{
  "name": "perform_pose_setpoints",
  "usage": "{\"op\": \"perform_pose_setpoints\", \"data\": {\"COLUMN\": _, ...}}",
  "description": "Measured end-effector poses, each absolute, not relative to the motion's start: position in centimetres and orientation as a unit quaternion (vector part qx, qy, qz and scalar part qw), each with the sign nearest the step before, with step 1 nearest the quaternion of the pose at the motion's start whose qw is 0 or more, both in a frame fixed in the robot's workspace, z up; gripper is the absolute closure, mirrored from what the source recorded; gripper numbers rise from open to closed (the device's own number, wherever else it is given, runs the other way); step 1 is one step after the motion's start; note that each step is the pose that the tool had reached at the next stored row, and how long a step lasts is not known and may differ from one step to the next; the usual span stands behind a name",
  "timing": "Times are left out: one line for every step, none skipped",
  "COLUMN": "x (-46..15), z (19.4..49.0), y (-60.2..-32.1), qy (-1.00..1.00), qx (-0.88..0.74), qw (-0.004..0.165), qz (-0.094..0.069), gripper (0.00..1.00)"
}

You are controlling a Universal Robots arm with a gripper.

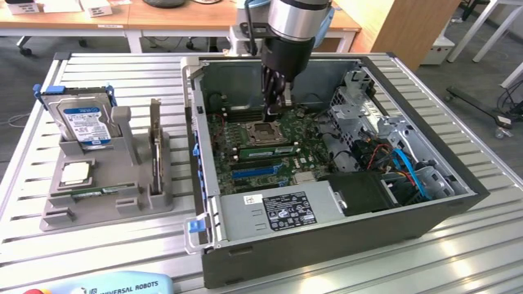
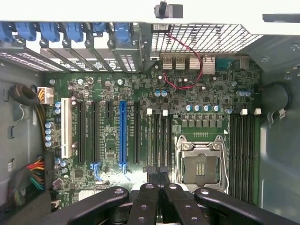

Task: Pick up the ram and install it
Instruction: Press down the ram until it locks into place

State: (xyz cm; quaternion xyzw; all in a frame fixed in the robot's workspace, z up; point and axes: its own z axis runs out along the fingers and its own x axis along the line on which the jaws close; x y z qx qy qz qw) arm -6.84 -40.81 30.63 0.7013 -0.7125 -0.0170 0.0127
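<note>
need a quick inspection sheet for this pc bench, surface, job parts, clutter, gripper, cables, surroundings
surface: slatted metal table carrying an open grey computer case and a grey parts holder.
job's things: a green ram stick sits in a slot beside the empty square processor socket; another thin green stick lies in the holder.
clutter: blue-labelled silver hard drive and a dark upright card stand in the holder.
gripper: black gripper shut, low over the green motherboard near the socket.
cables: red wire by the rear ports; blue cables by the drive bay.
surroundings: wooden desks behind.
</note>
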Motion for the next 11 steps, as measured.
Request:
{"op": "perform_pose_setpoints", "data": {"x": -6.85, "z": 30.45, "y": -40.81, "qy": -0.712, "qx": 0.701, "qw": 0.013, "qz": -0.017, "gripper": 0.90}}
{"op": "perform_pose_setpoints", "data": {"x": -6.86, "z": 30.30, "y": -40.81, "qy": -0.712, "qx": 0.701, "qw": 0.013, "qz": -0.017, "gripper": 0.90}}
{"op": "perform_pose_setpoints", "data": {"x": -6.86, "z": 30.21, "y": -40.81, "qy": -0.713, "qx": 0.701, "qw": 0.013, "qz": -0.017, "gripper": 0.90}}
{"op": "perform_pose_setpoints", "data": {"x": -6.86, "z": 30.20, "y": -40.81, "qy": -0.713, "qx": 0.701, "qw": 0.013, "qz": -0.017, "gripper": 0.90}}
{"op": "perform_pose_setpoints", "data": {"x": -6.86, "z": 30.20, "y": -40.81, "qy": -0.713, "qx": 0.701, "qw": 0.013, "qz": -0.017, "gripper": 0.90}}
{"op": "perform_pose_setpoints", "data": {"x": -6.86, "z": 30.20, "y": -40.81, "qy": -0.712, "qx": 0.701, "qw": 0.013, "qz": -0.017, "gripper": 0.90}}
{"op": "perform_pose_setpoints", "data": {"x": -6.86, "z": 30.20, "y": -40.81, "qy": -0.713, "qx": 0.701, "qw": 0.013, "qz": -0.017, "gripper": 0.90}}
{"op": "perform_pose_setpoints", "data": {"x": -6.86, "z": 30.19, "y": -40.81, "qy": -0.712, "qx": 0.701, "qw": 0.013, "qz": -0.017, "gripper": 0.90}}
{"op": "perform_pose_setpoints", "data": {"x": -6.86, "z": 30.19, "y": -40.81, "qy": -0.713, "qx": 0.701, "qw": 0.013, "qz": -0.017, "gripper": 0.90}}
{"op": "perform_pose_setpoints", "data": {"x": -6.86, "z": 30.19, "y": -40.81, "qy": -0.713, "qx": 0.701, "qw": 0.013, "qz": -0.017, "gripper": 0.90}}
{"op": "perform_pose_setpoints", "data": {"x": -6.86, "z": 30.13, "y": -40.80, "qy": -0.712, "qx": 0.701, "qw": 0.012, "qz": -0.017, "gripper": 0.90}}
